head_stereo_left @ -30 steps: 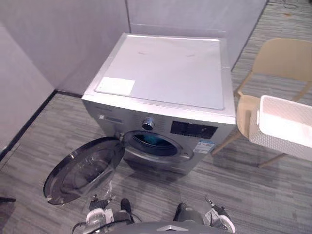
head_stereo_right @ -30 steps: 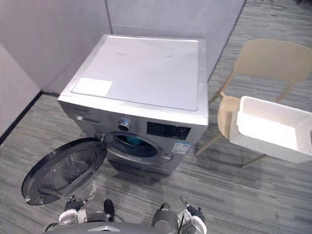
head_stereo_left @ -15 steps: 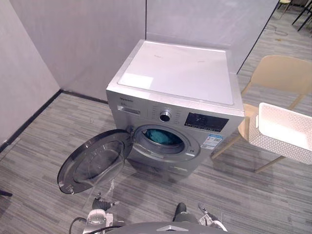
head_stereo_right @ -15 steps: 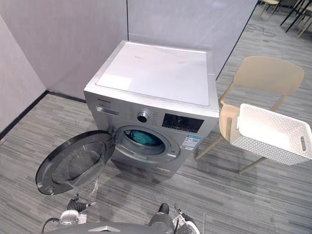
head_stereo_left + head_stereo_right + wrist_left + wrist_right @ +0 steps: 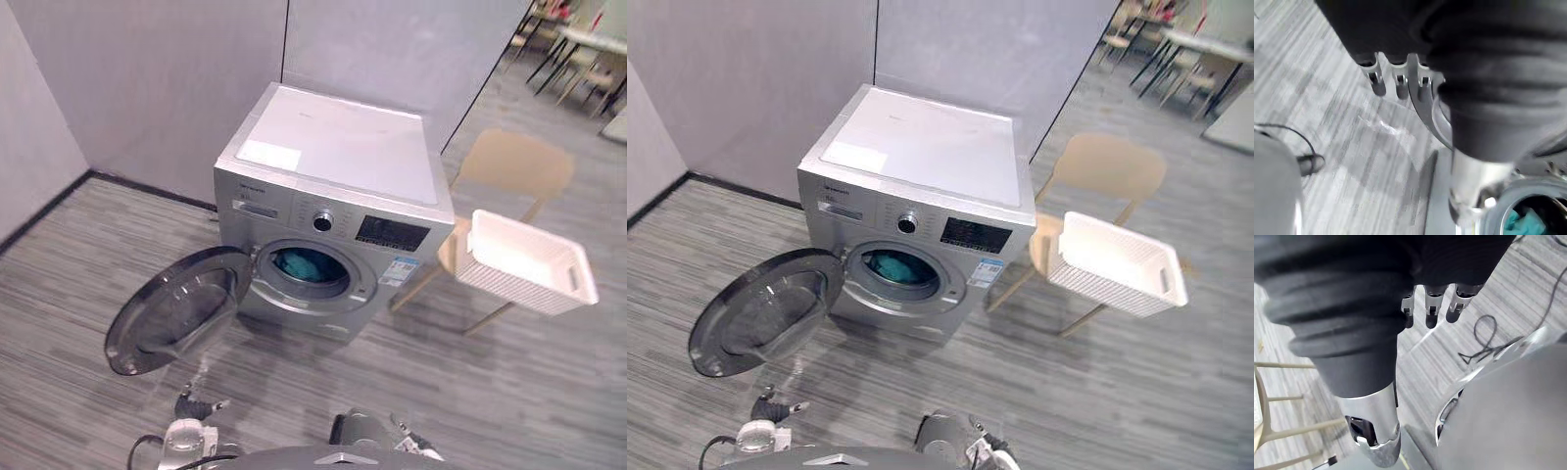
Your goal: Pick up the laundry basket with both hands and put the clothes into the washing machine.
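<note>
A silver washing machine stands against the grey wall, its round door swung open to the left. Teal clothes lie inside the drum, which the left wrist view also catches. A white laundry basket rests on a beige chair right of the machine, and nothing shows inside it from here. My left hand and right hand hang low over the floor, well short of the machine and the basket. Their fingers are relaxed and hold nothing.
Grey partition walls close in the corner behind and to the left of the machine. The open door juts out over the striped grey floor in front. Tables and chairs stand far off at the back right.
The whole picture has shifted: the camera has drawn back, so the machine looks smaller and more of the room shows at right. Machine, door, basket and chair have stayed put.
</note>
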